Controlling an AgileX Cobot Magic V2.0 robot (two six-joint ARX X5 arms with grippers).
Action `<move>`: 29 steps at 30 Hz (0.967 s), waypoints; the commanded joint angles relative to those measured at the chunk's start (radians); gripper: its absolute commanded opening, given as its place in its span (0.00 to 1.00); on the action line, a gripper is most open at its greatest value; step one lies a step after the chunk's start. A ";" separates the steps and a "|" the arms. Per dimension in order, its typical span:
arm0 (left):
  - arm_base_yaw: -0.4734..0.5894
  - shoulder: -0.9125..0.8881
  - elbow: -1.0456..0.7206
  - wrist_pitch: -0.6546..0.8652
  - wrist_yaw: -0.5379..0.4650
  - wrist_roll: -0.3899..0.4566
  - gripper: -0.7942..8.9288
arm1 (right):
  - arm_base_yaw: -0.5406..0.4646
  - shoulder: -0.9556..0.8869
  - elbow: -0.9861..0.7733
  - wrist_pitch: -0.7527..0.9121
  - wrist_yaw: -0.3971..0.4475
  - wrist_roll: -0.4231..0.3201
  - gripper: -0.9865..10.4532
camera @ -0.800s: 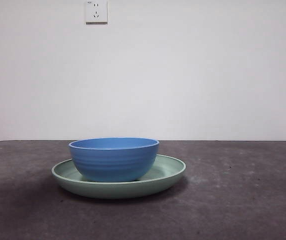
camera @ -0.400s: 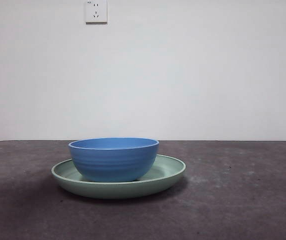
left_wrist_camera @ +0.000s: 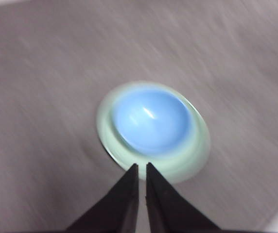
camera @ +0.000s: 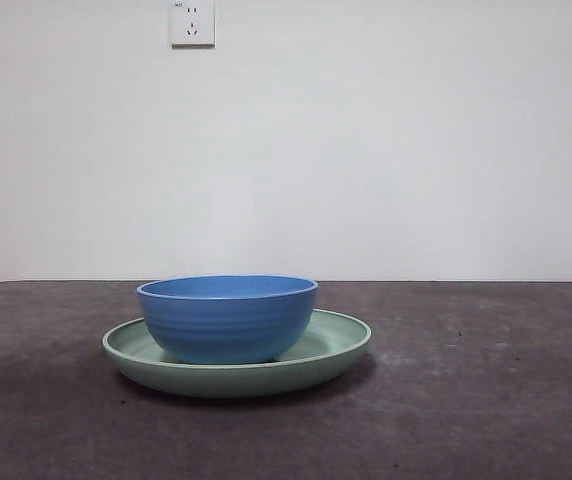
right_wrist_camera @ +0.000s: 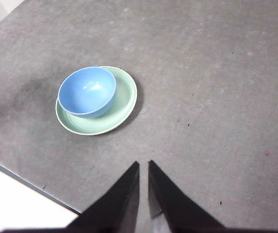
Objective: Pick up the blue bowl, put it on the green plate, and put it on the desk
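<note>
The bowl point(camera: 227, 318) was recorded seated in the plate point(camera: 332, 345), off-centre toward one rim, unchanged over the last second in the front view. Left wrist picture was motion-blurred, so the left gripper point(left_wrist_camera: 141, 167) was judged to be travelling above the dishes; fingers nearly closed, nothing held. Right gripper point(right_wrist_camera: 143, 165) was likewise empty, well apart. Placement on plate judged done; set-down on tabletop point(camera: 486, 400) pending. Tabletop dark grey, mottled; white wall, socket point(camera: 192, 22) behind.

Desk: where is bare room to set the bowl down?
The desk is bare all around the green plate; the widest patch lies between the plate and the right gripper. The only occupied spot is the plate itself, filled by the blue bowl.
</note>
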 commanded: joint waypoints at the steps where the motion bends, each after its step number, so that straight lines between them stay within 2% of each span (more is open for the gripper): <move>1: 0.083 -0.081 -0.168 0.309 0.001 0.010 0.11 | 0.006 0.003 0.010 -0.048 0.001 -0.011 0.11; 5: 0.189 -0.210 -0.416 0.621 0.000 -0.021 0.11 | 0.006 0.003 0.010 -0.048 0.001 -0.011 0.11; 9: 0.249 -0.349 -0.625 0.765 0.000 -0.016 0.11 | 0.006 0.003 0.010 -0.048 0.000 -0.011 0.11; 12: 0.275 -0.445 -0.726 0.765 -0.003 -0.022 0.11 | 0.006 0.003 0.010 -0.048 0.001 -0.011 0.11; 14: 0.290 -0.496 -0.766 0.764 -0.033 -0.061 0.11 | 0.006 0.003 0.010 -0.048 0.001 -0.011 0.11; 16: 0.301 -0.536 -0.791 0.759 -0.103 -0.129 0.11 | 0.006 0.003 0.010 -0.048 0.000 -0.011 0.11; 19: 0.308 -0.565 -0.820 0.765 -0.224 -0.177 0.11 | 0.006 0.003 0.010 -0.048 0.001 -0.011 0.11; 22: 0.310 -0.565 -0.838 0.753 -0.270 -0.171 0.11 | 0.006 0.003 0.010 -0.048 0.000 -0.011 0.11; 26: 0.313 -0.565 -0.876 0.748 -0.271 -0.168 0.11 | 0.006 0.003 0.010 -0.048 0.000 -0.011 0.11; 29: 0.313 -0.565 -0.875 0.680 -0.270 -0.167 0.11 | 0.006 0.003 0.010 -0.048 0.000 -0.011 0.11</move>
